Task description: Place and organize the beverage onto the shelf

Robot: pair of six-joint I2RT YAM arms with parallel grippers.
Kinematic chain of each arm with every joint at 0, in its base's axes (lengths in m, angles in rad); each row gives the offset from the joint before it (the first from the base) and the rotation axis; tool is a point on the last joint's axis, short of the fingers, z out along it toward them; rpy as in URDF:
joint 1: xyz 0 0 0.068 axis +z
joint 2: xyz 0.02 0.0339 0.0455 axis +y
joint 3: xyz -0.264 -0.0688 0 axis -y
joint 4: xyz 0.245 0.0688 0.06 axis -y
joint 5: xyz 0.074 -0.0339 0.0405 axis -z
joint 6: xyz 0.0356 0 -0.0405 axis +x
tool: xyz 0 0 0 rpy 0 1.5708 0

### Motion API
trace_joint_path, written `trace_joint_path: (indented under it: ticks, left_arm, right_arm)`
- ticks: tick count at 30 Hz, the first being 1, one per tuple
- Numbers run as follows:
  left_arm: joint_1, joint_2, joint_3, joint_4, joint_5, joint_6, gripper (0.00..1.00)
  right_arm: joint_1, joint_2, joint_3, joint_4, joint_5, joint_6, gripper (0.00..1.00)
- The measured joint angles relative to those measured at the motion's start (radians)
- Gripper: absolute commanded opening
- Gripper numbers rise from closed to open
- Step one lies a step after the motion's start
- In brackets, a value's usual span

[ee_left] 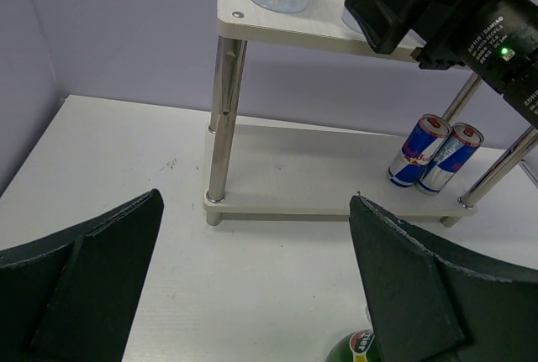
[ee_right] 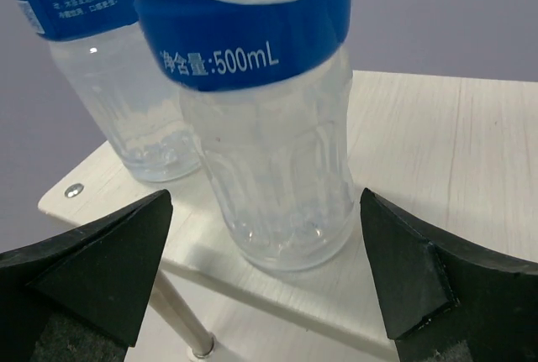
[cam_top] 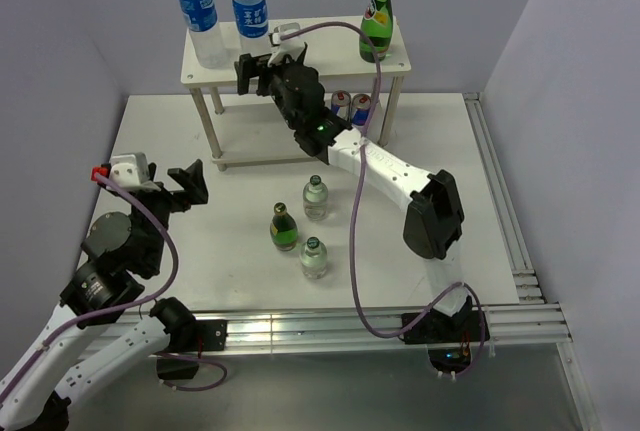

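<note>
The pale wooden shelf (cam_top: pixel 330 59) stands at the back of the table. Its top board carries two blue-labelled water bottles (cam_top: pixel 198 13) (cam_top: pixel 250 9) and a green glass bottle (cam_top: pixel 376 19). Two blue-and-silver cans (cam_top: pixel 351 107) sit on the lower board (ee_left: pixel 294 181). My right gripper (cam_top: pixel 256 69) is open at the top board's front edge, its fingers either side of the nearer water bottle (ee_right: pixel 269 152) without touching it. My left gripper (ee_left: pixel 256 196) hangs open over the table at the left, holding nothing. Two clear bottles (cam_top: pixel 315 197) (cam_top: pixel 314 257) and a small green bottle (cam_top: pixel 283 228) stand mid-table.
The second water bottle (ee_right: pixel 118 85) stands close to the left of the one between my right fingers. My right arm (cam_top: pixel 400 176) stretches across the table above the cans (ee_left: pixel 433 152). Walls close in the left, back and right sides. A metal rail (cam_top: pixel 500 201) runs along the right edge.
</note>
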Motion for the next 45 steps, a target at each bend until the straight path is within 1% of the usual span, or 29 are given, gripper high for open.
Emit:
trace_joint_path:
  ticks: [10,17,19,22,25,27,29,32,33,36,39,42,45]
  left_arm:
    - [0.000,-0.010,0.000,0.000,0.000,0.000,0.99]
    - [0.000,-0.016,0.000,0.000,0.000,0.000,0.99]
    - [0.000,-0.015,0.000,0.000,0.001,0.000,0.99]
    - [0.000,-0.011,0.000,-0.005,0.021,-0.003,0.99]
    - [0.000,0.027,0.013,-0.040,0.104,-0.026,0.99]
    - [0.000,0.091,0.037,-0.070,0.177,-0.057,0.99]
    - [-0.002,0.195,0.068,-0.100,0.250,-0.103,0.99]
    - [-0.029,0.307,0.057,-0.131,0.306,-0.179,0.99]
    - [-0.043,0.320,0.039,-0.143,0.317,-0.204,0.99]
    - [-0.077,0.283,-0.017,-0.195,0.338,-0.265,0.99]
    - [-0.087,0.218,-0.048,-0.201,0.341,-0.330,0.99]
    - [-0.109,0.184,-0.080,-0.192,0.337,-0.386,0.99]
    - [-0.166,0.187,-0.118,-0.183,0.325,-0.441,0.99]
  right_arm:
    - [0.027,-0.092,-0.158,0.063,0.037,-0.017,1.00]
    - [0.102,-0.230,-0.362,0.113,0.131,-0.058,1.00]
    - [0.141,-0.288,-0.436,0.118,0.177,-0.076,1.00]
    - [0.233,-0.422,-0.593,0.136,0.275,-0.097,1.00]
    - [0.346,-0.602,-0.766,0.130,0.371,-0.096,1.00]
    - [0.441,-0.740,-0.877,0.115,0.454,-0.071,1.00]
    - [0.514,-0.852,-0.945,0.079,0.522,-0.020,0.98]
    - [0.592,-1.009,-1.003,-0.090,0.631,0.115,0.96]
    - [0.605,-1.044,-1.007,-0.156,0.664,0.163,0.96]
    - [0.656,-1.122,-1.020,-0.327,0.744,0.292,0.96]
    - [0.712,-1.174,-1.043,-0.485,0.800,0.404,0.96]
    - [0.745,-1.205,-1.080,-0.596,0.839,0.486,0.96]
    - [0.755,-1.218,-1.097,-0.670,0.856,0.536,0.96]
